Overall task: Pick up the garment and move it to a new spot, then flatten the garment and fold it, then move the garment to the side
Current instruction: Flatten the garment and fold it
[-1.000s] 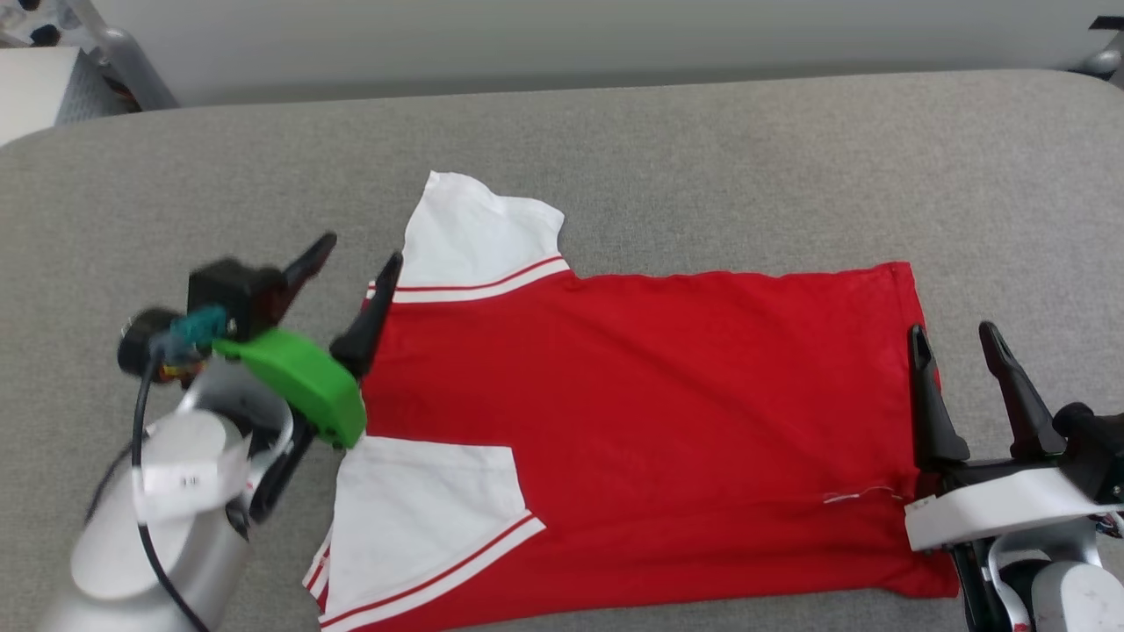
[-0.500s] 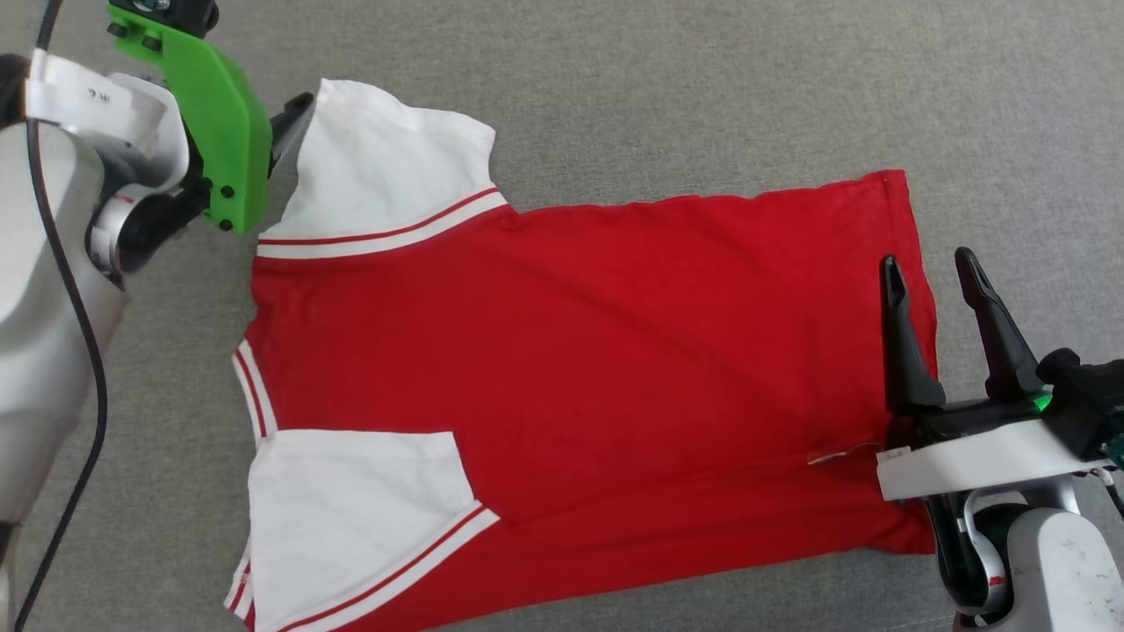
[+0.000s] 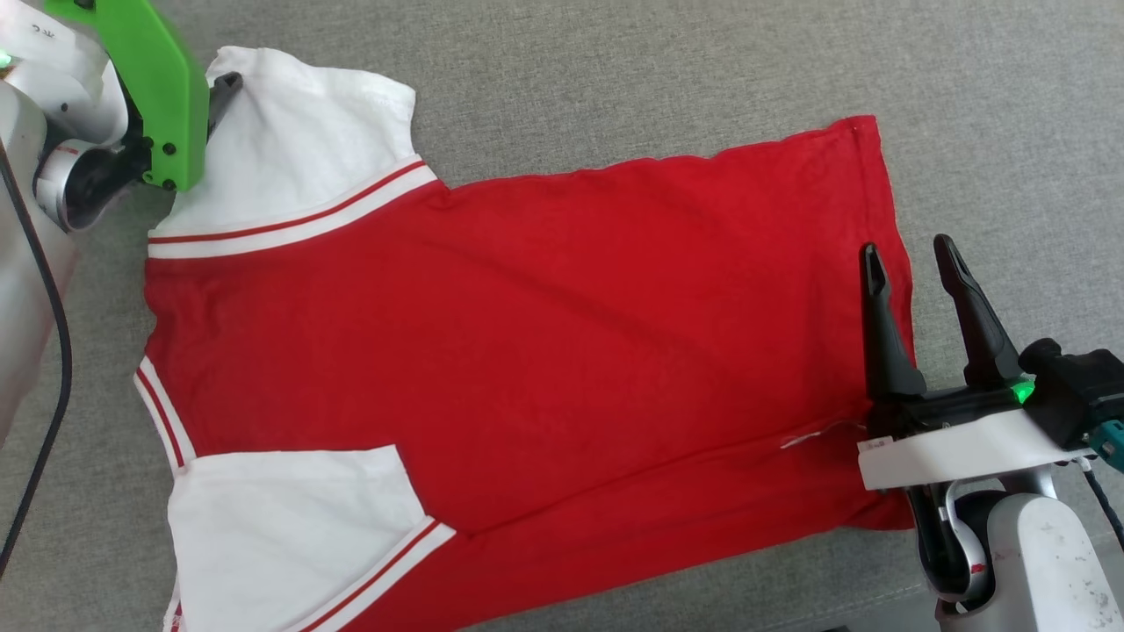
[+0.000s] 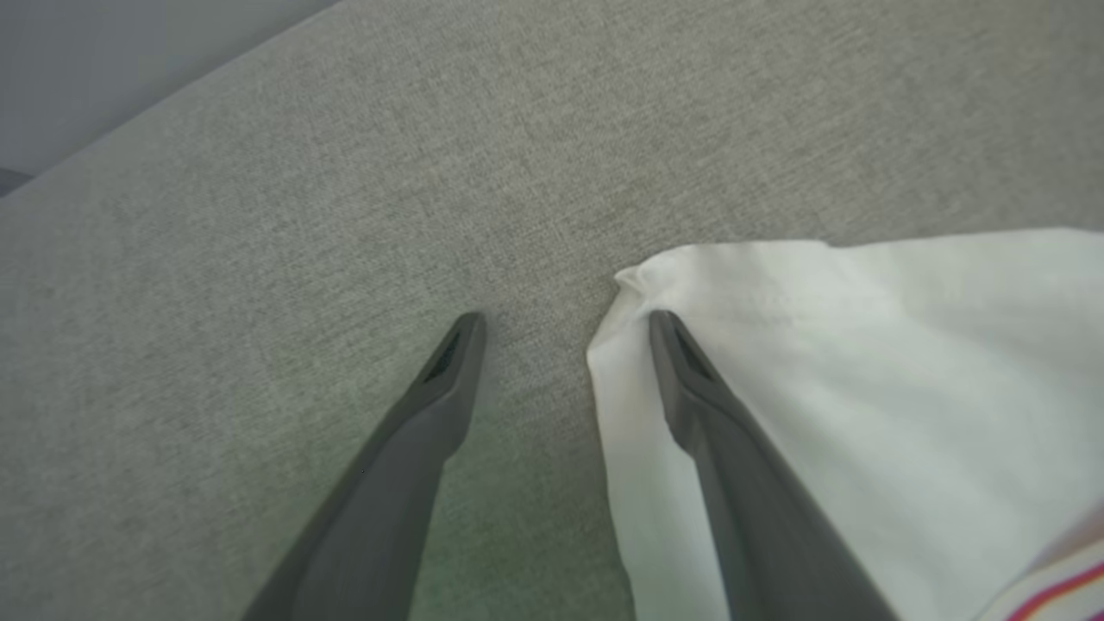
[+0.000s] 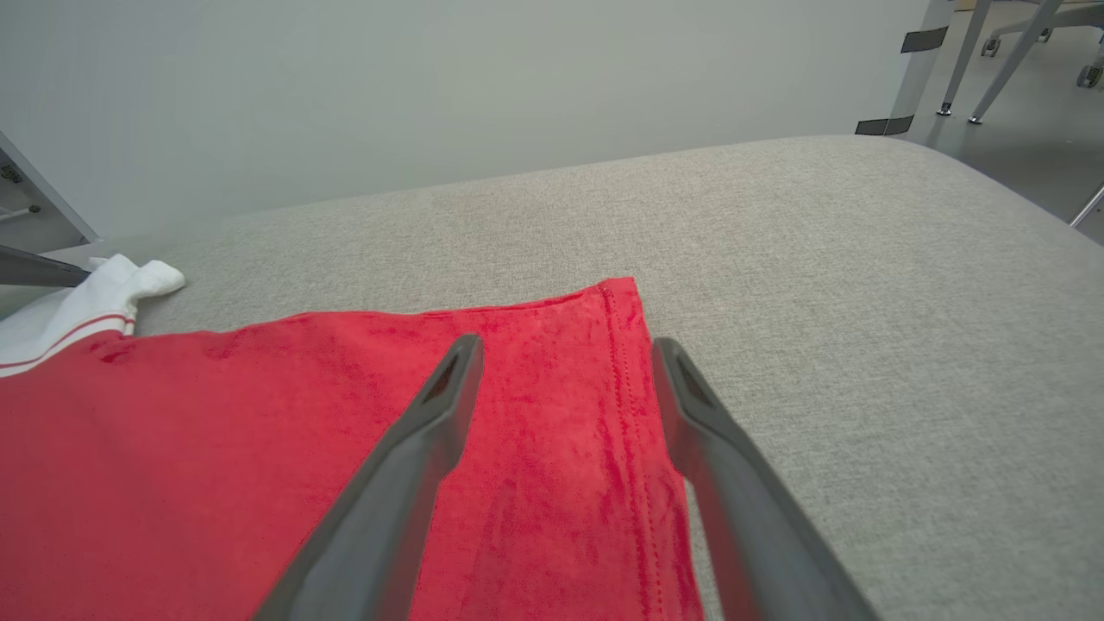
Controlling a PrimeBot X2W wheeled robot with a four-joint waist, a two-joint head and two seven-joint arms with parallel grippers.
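The garment point(image 3: 527, 333) was plain red by the dark-fingered right gripper point(image 3: 907, 250), its sleeves point(image 3: 299, 132) white with red-striped trim by the left gripper point(image 4: 565, 317). The surface point(image 3: 659, 70) under both was heathered grey.

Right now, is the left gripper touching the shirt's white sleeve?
Cannot tell. In the left wrist view the left gripper has one finger over the white sleeve edge, the other over grey fabric; pressing or hovering isn't clear.

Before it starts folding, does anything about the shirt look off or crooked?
The garment lies mostly flat. Its far white sleeve is puckered at the tip, by the open left gripper. A thin white strand, perhaps a loose thread, lies on the red cloth near the hem beside the right gripper.
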